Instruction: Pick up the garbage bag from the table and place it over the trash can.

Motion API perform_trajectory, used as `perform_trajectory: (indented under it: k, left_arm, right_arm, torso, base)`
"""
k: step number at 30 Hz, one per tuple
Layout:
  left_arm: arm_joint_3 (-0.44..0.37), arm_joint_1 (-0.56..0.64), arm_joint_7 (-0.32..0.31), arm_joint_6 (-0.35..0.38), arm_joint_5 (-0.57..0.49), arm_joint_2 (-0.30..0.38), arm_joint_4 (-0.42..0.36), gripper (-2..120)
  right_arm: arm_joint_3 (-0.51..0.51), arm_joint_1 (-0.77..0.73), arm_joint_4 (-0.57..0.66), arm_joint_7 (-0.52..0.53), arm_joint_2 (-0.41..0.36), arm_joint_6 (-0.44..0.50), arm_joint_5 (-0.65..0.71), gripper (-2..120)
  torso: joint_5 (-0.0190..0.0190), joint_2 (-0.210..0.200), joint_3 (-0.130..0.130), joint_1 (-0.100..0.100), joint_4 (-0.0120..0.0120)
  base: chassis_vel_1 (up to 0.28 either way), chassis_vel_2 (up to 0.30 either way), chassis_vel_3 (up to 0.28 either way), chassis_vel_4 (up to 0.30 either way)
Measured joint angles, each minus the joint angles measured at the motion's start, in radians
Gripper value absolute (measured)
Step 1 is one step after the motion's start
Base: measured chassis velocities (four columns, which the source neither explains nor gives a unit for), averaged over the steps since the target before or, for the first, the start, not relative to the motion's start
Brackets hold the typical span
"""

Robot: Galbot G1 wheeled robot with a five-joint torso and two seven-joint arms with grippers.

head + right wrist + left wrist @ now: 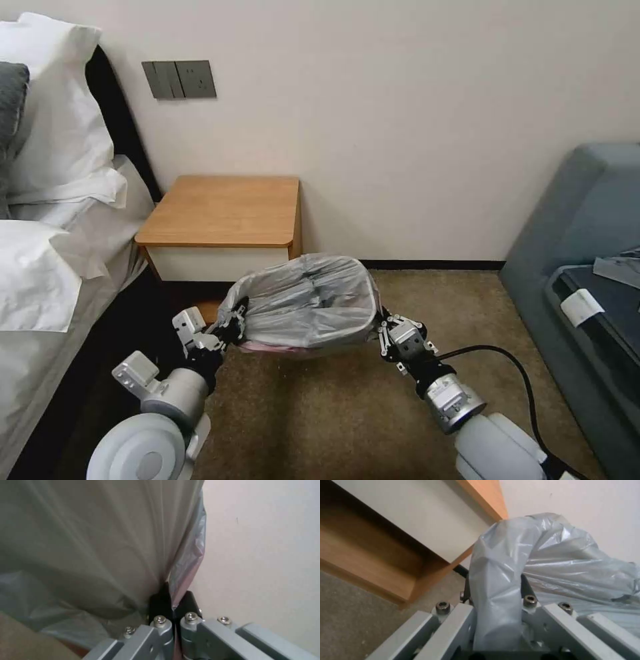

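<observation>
The grey garbage bag [303,303] hangs stretched wide between my two grippers, low over the carpet in front of the table [223,210]. A pinkish edge shows along its underside. My left gripper [235,319] is shut on the bag's left side; in the left wrist view a bunched fold of the bag [500,585] runs between its fingers [525,587]. My right gripper [383,327] is shut on the bag's right edge, and its dark pads [160,602] pinch the bag [100,542] tightly. The trash can is hidden behind the bag. The tabletop is bare.
A bed [47,267] with white pillows borders the left side. A grey upholstered seat [587,267] stands at the right. The wall [433,133] is close behind the table. A black cable [507,357] loops from my right arm. Open carpet [320,413] lies in front.
</observation>
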Motion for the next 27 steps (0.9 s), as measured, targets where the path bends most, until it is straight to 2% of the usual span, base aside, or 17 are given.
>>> perform_trajectory:
  k: [11,21,22,23,25,27]
  left_arm:
    - [0.001,0.005,-0.008,0.028,-0.084,-0.021,-0.042,5]
    - [0.002,0.005,-0.009,0.038,-0.090,-0.029,-0.048,5]
    - [0.002,0.004,-0.009,0.038,-0.078,-0.027,-0.046,5]
    - [0.002,0.001,-0.007,0.040,-0.027,-0.021,-0.033,5]
    - [0.002,-0.002,-0.006,0.041,0.007,-0.016,-0.024,5]
    - [0.002,-0.008,0.002,0.038,0.096,-0.006,0.002,5]
  right_arm:
    - [0.005,0.020,-0.102,-0.011,0.005,0.035,-0.091,0]
    - [0.017,0.024,-0.155,-0.019,0.018,0.074,-0.184,-1]
    - [0.017,0.022,-0.154,-0.019,0.019,0.075,-0.186,2]
    - [0.020,0.016,-0.147,-0.019,0.021,0.076,-0.193,10]
    - [0.023,0.011,-0.141,-0.019,0.021,0.078,-0.199,14]
    - [0.030,-0.005,-0.123,-0.020,0.020,0.082,-0.209,24]
  torso:
    - [0.0000,0.000,0.000,0.000,-0.0001]
    - [0.0000,0.000,0.000,0.000,-0.0002]
    - [0.0000,0.000,0.000,0.000,-0.0001]
    - [-0.0002,0.000,0.000,0.000,-0.0001]
    - [-0.0001,0.000,0.000,0.000,0.0000]
    - [0.0000,0.000,0.000,0.000,0.0000]
  base:
    - [0.000,0.000,0.000,0.000]
    - [0.000,0.000,0.000,0.000]
    - [0.000,0.000,0.000,0.000]
    - [0.000,0.000,0.000,0.000]
    - [0.000,0.000,0.000,0.000]
    - [0.000,0.000,0.000,0.000]
